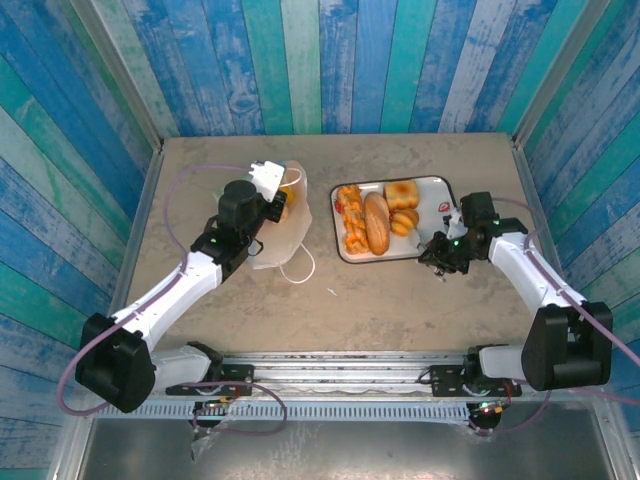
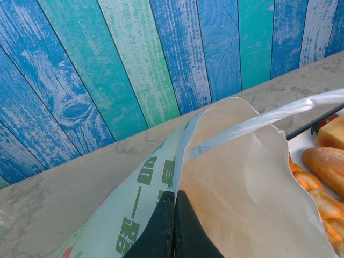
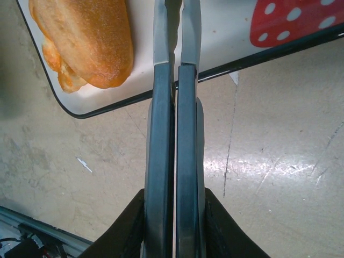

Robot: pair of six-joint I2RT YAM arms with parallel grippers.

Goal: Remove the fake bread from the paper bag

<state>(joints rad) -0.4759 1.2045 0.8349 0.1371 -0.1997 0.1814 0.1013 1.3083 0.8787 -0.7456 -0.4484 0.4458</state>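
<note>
The white paper bag [image 1: 287, 232] lies on the table left of centre, its mouth lifted toward the back wall. My left gripper [image 1: 274, 206] is shut on the bag's upper edge; in the left wrist view the black fingertips [image 2: 174, 196] pinch the printed wall of the paper bag [image 2: 244, 183], and a loop handle [image 2: 258, 122] stretches across the tan inside. Fake bread lies on the tray: an oval loaf [image 1: 377, 223], a square bun [image 1: 401, 192], rolls [image 1: 405, 221] and croissant-like pieces [image 1: 350, 216]. My right gripper [image 1: 438, 254] holds a pair of tongs over the tray's near edge [image 3: 226, 32], beside the loaf [image 3: 88, 40].
The white tray [image 1: 441, 190] with a strawberry print sits right of centre. Blue and green plank walls close the table at the back and sides. Bare table lies in front of the bag and tray, down to the arms' rail [image 1: 340, 362].
</note>
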